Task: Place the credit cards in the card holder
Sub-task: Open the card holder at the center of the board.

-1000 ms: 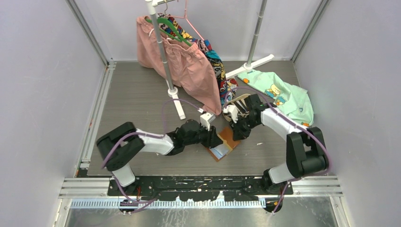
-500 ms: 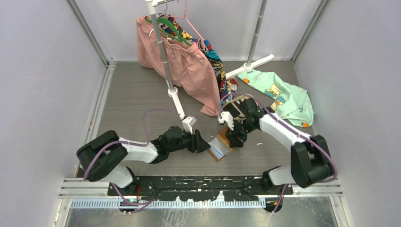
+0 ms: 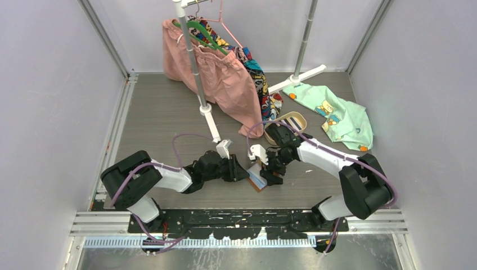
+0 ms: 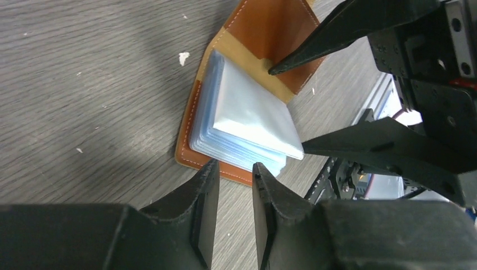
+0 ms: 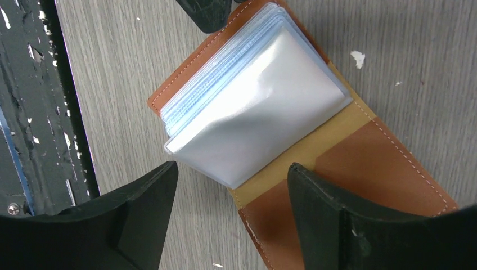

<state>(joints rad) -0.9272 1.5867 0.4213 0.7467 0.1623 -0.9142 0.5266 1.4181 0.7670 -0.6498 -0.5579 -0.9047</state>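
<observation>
The card holder [image 3: 257, 179] lies open on the table, tan-brown leather [image 5: 365, 185] with a stack of clear bluish sleeves [image 5: 253, 112] fanned up on one half. My right gripper [image 5: 232, 169] hangs open and wide just above it, one finger on each side of the sleeves' free edge. My left gripper [image 4: 233, 169] sits low at the holder's [image 4: 281, 34] left edge, open by a narrow gap with the holder's brown edge and table showing between the fingers. No credit cards show clearly. Dark striped pieces lie in the oval tray [image 3: 300, 116] behind.
A garment rack with pink shorts [image 3: 225, 79] stands at the back, and its white foot [image 3: 212, 126] reaches toward the left arm. A mint shirt [image 3: 337, 115] lies back right. The black frame rail [image 3: 236, 219] runs along the near edge.
My right gripper came from beside the tray to above the holder and opened wide. My left gripper closed a little, drew back left and stays just off the holder's edge.
</observation>
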